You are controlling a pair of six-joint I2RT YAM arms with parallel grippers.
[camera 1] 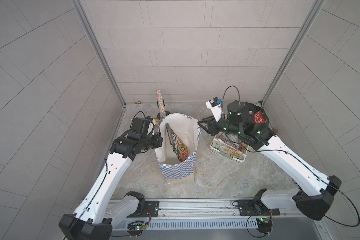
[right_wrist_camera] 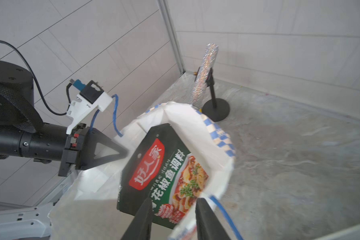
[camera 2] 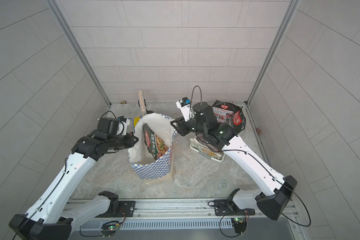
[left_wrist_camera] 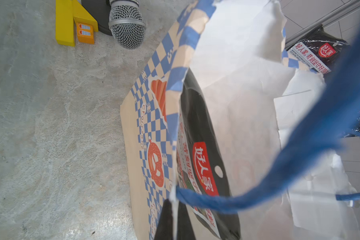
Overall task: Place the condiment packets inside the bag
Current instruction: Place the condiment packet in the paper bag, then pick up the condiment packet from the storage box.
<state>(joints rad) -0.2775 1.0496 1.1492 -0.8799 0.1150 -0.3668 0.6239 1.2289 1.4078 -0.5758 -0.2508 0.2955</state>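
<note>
Fingers first: my right fingers (camera 1: pixel 203 125) hang at the bag (camera 1: pixel 179 170)'s right rim. Only the right wrist view shows them spread, with the green-and-black packet (right_wrist_camera: pixel 164 172) beyond them, leaning inside the bag. My left fingers (right_wrist_camera: pixel 121 153) are pressed together on the opposite rim. The bag stands upright in the middle of the desk (camera 1: pixel 216 176). Toward the desk's right edge, a white basket (camera 1: pixel 227 154) holds more packets (camera 1: pixel 230 145). A black packet (camera 2: pixel 227 114) near the far right corner shows plainly in a top view. Only the left wrist view shows the microphone (left_wrist_camera: pixel 127 27)'s mesh head and the yellow block (left_wrist_camera: pixel 67 22) plainly.
</note>
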